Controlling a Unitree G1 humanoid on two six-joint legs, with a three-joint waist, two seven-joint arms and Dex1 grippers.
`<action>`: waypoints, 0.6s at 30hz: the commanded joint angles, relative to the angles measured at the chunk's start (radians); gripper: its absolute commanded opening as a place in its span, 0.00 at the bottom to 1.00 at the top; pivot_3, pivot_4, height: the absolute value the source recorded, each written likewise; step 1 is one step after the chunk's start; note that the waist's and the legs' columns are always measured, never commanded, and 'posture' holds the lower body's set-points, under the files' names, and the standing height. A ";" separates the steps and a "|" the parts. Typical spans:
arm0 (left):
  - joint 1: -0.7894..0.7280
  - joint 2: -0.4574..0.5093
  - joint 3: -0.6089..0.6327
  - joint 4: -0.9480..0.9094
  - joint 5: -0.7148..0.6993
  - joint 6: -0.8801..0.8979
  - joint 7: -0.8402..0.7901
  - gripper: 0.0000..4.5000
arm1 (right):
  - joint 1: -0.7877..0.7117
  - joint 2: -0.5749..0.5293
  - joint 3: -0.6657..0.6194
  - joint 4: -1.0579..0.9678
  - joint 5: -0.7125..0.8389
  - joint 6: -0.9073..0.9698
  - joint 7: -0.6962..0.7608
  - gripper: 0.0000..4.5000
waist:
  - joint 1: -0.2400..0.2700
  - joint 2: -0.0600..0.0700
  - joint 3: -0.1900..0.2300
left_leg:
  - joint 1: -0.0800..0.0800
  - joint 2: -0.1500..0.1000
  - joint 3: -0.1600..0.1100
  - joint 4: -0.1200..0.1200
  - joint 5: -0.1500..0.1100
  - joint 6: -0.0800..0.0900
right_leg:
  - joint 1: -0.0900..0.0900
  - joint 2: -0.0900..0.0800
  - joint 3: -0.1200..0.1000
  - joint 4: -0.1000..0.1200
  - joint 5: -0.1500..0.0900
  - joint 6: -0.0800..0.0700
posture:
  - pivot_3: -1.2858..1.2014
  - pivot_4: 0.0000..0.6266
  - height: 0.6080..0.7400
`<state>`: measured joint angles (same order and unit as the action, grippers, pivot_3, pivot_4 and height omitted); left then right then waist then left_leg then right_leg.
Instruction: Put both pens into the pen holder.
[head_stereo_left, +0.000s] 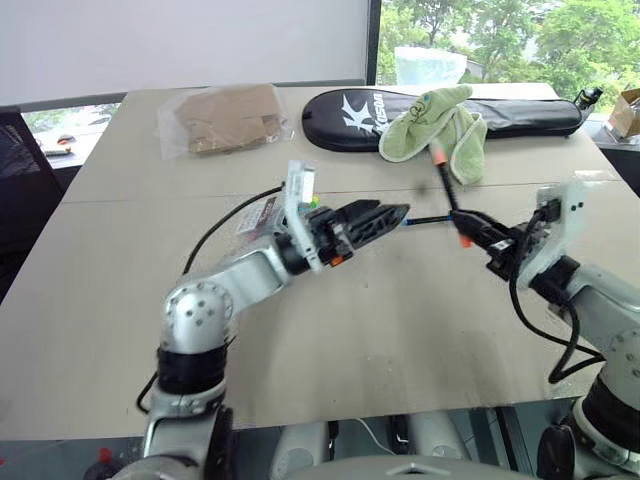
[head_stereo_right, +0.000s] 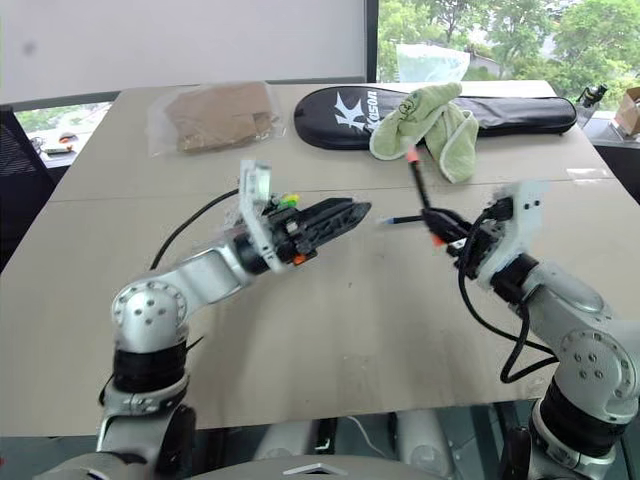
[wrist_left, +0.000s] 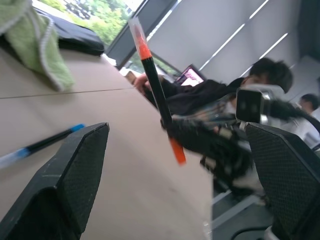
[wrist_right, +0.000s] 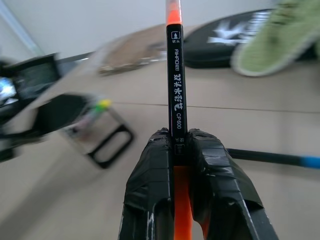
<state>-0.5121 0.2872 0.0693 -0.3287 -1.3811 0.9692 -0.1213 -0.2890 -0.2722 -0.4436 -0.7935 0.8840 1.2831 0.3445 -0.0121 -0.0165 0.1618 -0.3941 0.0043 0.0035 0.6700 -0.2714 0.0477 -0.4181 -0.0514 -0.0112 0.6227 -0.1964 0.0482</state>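
On the far left of the table (head_stereo_left: 120, 330) a clear bag of brown cardboard (head_stereo_left: 228, 118) is lying, well away from my arms. Nearer me, my left gripper (head_stereo_left: 385, 220) is hovering above the tabletop with its two black fingers spread wide and nothing between them. Behind that wrist the pen holder (wrist_right: 107, 145) is lying, a clear-sided box with a black rectangular rim and coloured highlighters (wrist_right: 100, 106) beside it. Just past my left fingertips the black pen (head_stereo_left: 428, 220) with blue tips is resting flat on the table. Beyond it, a black racket bag (head_stereo_left: 440, 115) with a green cloth (head_stereo_left: 440, 130) draped over it is lying at the far edge. To the right, my right gripper (head_stereo_left: 478, 232) is clamping the orange pen (head_stereo_left: 446, 192) at its black middle, holding it lifted and tilted, one orange end up.
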 joint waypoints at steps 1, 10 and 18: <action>-0.056 -0.019 0.007 0.043 -0.048 0.010 0.034 1.00 | 0.012 -0.020 0.051 -0.079 0.082 -0.022 -0.013 0.00 | 0.000 0.000 0.000 | 0.000 0.000 0.000 0.000 0.000 0.000 | 0.000 0.000 0.000 0.000 0.000 0.000 | 0.52 0.24 1.00; -0.100 -0.055 0.004 0.082 -0.105 0.031 0.048 0.18 | 0.079 -0.070 0.139 -0.103 0.151 -0.126 -0.064 0.00 | 0.003 0.000 0.000 | -0.001 -0.002 0.002 0.000 0.000 0.000 | 0.000 -0.002 0.001 -0.002 0.000 0.000 | 0.52 0.24 1.00; -0.118 0.053 0.054 0.040 -0.057 0.006 0.011 0.00 | 0.103 -0.137 0.182 -0.073 0.127 -0.254 -0.045 0.36 | 0.002 0.000 0.000 | -0.001 -0.002 0.002 0.000 0.000 -0.001 | 0.000 -0.002 0.001 -0.001 -0.002 -0.004 | 0.52 0.24 1.00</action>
<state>-0.5965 0.2992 0.0788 -0.2364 -1.4653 0.9947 -0.0741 -0.1886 -0.3852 -0.2529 -0.8483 1.0032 1.0776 0.2772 -0.0103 -0.0167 0.1619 -0.3946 0.0023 0.0052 0.6701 -0.2710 0.0471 -0.4183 -0.0531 -0.0095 0.6215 -0.1987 0.0443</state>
